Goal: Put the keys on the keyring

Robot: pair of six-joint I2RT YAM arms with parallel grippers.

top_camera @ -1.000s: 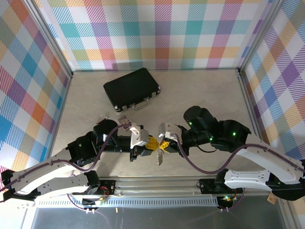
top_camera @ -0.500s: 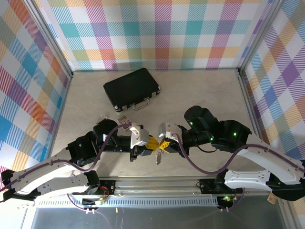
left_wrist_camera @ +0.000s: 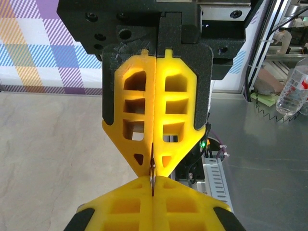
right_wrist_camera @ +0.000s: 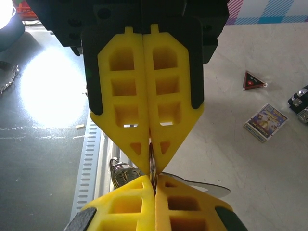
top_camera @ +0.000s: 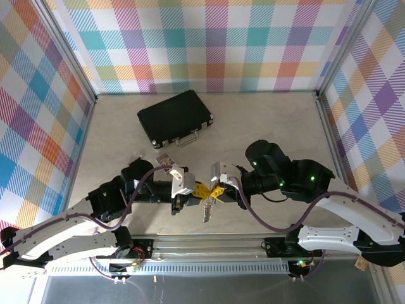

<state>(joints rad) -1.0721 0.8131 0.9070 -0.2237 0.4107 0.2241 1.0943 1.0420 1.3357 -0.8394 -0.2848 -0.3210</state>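
My two grippers meet tip to tip above the table's near edge. In the top view the left gripper (top_camera: 199,191) and the right gripper (top_camera: 216,192) both have their yellow fingers pressed together. A thin metal keyring (left_wrist_camera: 152,168) stands edge-on between the two pairs of tips, and both grippers are shut on it. The right wrist view shows the keyring (right_wrist_camera: 152,158) pinched the same way by my right gripper (right_wrist_camera: 154,179), with a silver key (right_wrist_camera: 204,186) sticking out to the right and a bunch of rings and keys (right_wrist_camera: 121,172) to the left. Keys (top_camera: 207,213) hang below the tips.
A black case (top_camera: 175,117) lies at the back left of the table. A small printed card (top_camera: 165,158) lies behind the left wrist; the card (right_wrist_camera: 265,121) and a red triangular piece (right_wrist_camera: 253,81) lie on the table. The aluminium rail (top_camera: 209,244) runs along the near edge.
The hanging keys have swung slightly left and down. The left wrist has shifted a little; both grippers stay shut at the same meeting point.
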